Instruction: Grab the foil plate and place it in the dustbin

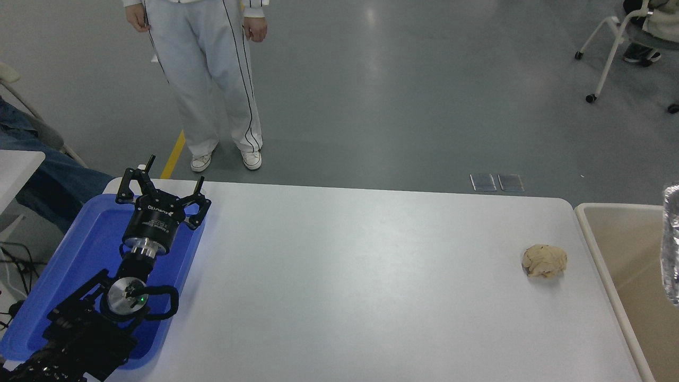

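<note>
- Left gripper (159, 187): parked over blue tray (79, 265) at 9 o'clock, fingers spread, holding nothing.
- Tan ball (544, 260): on tabletop (345, 286), 3 o'clock.
- Dustbin (626, 254): beside the tabletop's 3 o'clock edge.
- Foil plate (671, 244): sliver at frame edge, apparently above dustbin; right gripper unseen. Release well inside the rim.
</note>
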`<state>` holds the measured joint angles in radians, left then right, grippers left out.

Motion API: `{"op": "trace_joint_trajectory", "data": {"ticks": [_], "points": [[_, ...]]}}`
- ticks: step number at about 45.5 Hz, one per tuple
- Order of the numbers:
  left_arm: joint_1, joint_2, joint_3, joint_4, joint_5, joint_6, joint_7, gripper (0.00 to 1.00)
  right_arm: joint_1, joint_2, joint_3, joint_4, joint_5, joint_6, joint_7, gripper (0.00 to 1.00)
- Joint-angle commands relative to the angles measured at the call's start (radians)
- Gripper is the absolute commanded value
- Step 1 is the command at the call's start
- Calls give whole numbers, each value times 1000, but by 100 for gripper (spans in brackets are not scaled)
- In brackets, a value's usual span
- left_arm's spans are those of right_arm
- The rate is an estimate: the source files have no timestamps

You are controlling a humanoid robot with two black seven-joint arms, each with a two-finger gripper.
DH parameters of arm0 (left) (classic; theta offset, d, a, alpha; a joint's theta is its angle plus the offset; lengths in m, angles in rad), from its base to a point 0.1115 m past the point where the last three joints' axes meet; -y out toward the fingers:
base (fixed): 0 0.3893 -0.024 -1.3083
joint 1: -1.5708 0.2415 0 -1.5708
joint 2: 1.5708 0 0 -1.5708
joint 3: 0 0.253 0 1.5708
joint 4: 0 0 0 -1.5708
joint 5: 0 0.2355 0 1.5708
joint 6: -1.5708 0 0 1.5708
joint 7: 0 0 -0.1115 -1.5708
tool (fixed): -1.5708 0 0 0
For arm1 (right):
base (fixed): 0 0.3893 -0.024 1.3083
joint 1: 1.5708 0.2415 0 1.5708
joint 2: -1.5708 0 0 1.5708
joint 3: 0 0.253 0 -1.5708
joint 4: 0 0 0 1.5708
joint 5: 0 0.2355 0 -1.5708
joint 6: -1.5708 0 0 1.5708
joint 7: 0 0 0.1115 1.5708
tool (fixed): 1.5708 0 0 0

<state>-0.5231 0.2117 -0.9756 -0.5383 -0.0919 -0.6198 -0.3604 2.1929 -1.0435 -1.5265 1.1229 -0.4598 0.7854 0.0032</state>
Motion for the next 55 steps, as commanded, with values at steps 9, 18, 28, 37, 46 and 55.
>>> {"op": "trace_joint_trajectory", "data": {"ticks": [9, 18, 28, 37, 46, 55], "points": [[0, 0, 0, 0, 0, 0, 0, 100, -559, -17, 354, -351, 118, -54, 0, 0], [0, 0, 0, 0, 0, 0, 0, 100, -844, 36, 568, -544, 141, -129, 0, 0], [0, 0, 0, 0, 0, 0, 0, 100, -1130, 114, 833, -729, 141, -250, 0, 0], [0, 0, 0, 0, 0, 0, 0, 100, -1291, 198, 927, -811, 141, -451, 1, 0], [0, 0, 0, 0, 0, 0, 0, 100, -1378, 269, 936, -853, 141, -658, 1, 0], [0, 0, 0, 0, 0, 0, 0, 100, -1426, 319, 939, -871, 139, -730, -2, 0]]}}
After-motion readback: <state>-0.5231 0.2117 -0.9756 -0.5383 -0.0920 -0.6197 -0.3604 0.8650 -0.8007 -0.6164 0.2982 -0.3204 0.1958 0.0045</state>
